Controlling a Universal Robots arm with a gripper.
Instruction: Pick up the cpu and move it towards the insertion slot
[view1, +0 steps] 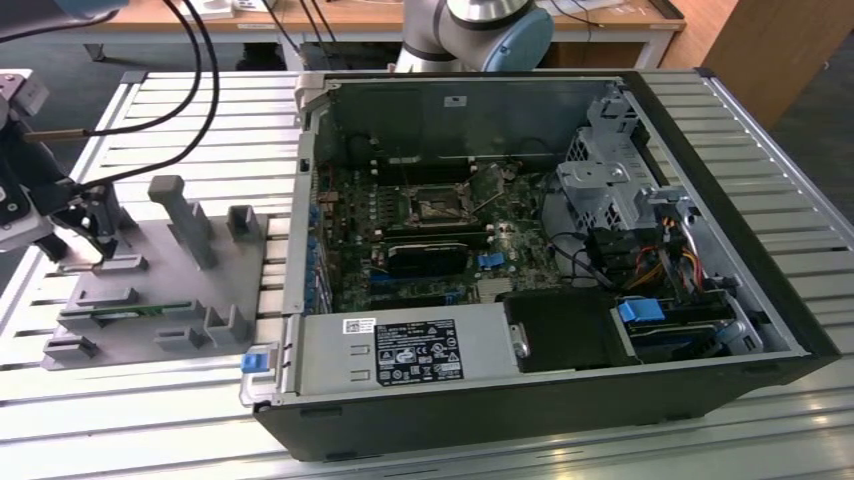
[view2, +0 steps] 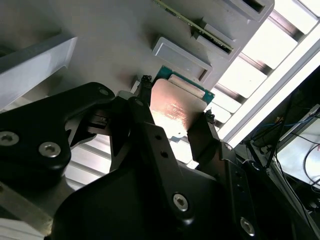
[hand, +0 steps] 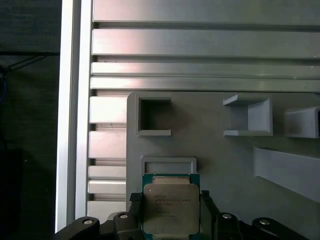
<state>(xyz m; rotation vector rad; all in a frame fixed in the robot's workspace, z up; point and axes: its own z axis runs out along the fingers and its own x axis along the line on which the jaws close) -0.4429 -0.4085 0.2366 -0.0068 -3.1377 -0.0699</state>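
Observation:
The cpu (hand: 171, 210) is a flat square chip with a silvery top and a green rim. It sits between my gripper's two black fingers (hand: 135, 201), which press on its opposite edges. In the second wrist view the cpu (view2: 175, 107) hangs just over the grey plastic fixture (view2: 100, 45), beside a small raised block. In the exterior view my gripper (view1: 96, 243) stands low over the fixture (view1: 180, 290) at that view's far left. The insertion slot (view1: 437, 205), a dark square socket with a shiny frame, lies on the motherboard inside the open computer case, near the middle of that view.
The open black computer case (view1: 747, 300) fills the middle and right of the slatted aluminium table (view1: 801, 180). A green memory stick (view1: 131, 313) rests in the fixture. Upright grey posts (view1: 180, 215) stand beside my gripper. Black cables (view1: 200, 90) hang above the fixture.

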